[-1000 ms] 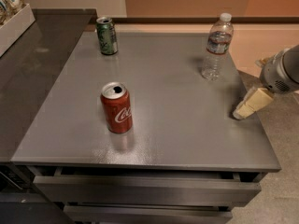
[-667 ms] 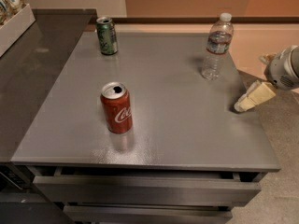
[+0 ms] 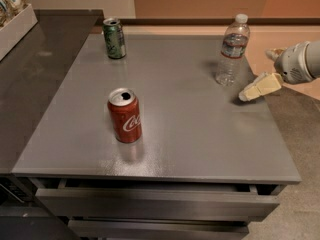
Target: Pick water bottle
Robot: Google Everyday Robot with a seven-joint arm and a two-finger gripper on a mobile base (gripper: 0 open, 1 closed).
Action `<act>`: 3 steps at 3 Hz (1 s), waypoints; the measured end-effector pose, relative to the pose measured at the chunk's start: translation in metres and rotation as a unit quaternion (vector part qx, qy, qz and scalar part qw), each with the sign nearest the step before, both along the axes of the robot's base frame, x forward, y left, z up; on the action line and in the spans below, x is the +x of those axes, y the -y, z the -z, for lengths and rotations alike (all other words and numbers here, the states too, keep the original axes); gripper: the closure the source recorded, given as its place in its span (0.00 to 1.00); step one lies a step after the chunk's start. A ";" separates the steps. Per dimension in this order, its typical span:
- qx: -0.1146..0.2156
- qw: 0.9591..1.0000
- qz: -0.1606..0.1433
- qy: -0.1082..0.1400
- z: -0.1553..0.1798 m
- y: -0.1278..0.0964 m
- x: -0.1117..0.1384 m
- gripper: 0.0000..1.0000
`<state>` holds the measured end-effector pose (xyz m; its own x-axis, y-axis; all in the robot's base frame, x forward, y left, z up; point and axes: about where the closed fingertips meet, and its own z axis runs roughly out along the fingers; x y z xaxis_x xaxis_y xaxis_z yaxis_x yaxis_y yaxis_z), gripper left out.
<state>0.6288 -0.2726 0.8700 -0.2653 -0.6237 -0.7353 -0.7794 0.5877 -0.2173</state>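
The water bottle (image 3: 233, 51) stands upright near the far right corner of the grey table (image 3: 200, 134). It is clear ribbed plastic with a white screw cap and a red, white and blue label band around its upper body. It casts a soft shadow on the smooth, faintly glossy top.

The gripper (image 3: 256, 75) hangs just to the right of the bottle, over the table's right edge, apart from the bottle and not touching it. One cream, wedge-shaped finger (image 3: 260, 86) slants down toward the tabletop. The other shows only as a short stub higher up, beside the rounded pale-grey wrist housing. The jaws seem to stand apart with nothing between them.

A red cola can (image 3: 125, 115), a cylinder with an opened silver lid, stands upright toward the front left of the table. A green can (image 3: 114, 38) stands upright near the far left corner, well apart from the bottle. Flat drawer fronts (image 3: 150, 201) run below the table's front edge. A dark, dull counter (image 3: 40, 74) adjoins the left side, bearing a white box (image 3: 17, 26) at its far end.
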 end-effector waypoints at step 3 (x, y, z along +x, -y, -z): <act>0.105 0.993 -0.052 0.023 -0.028 -0.044 0.033 0.00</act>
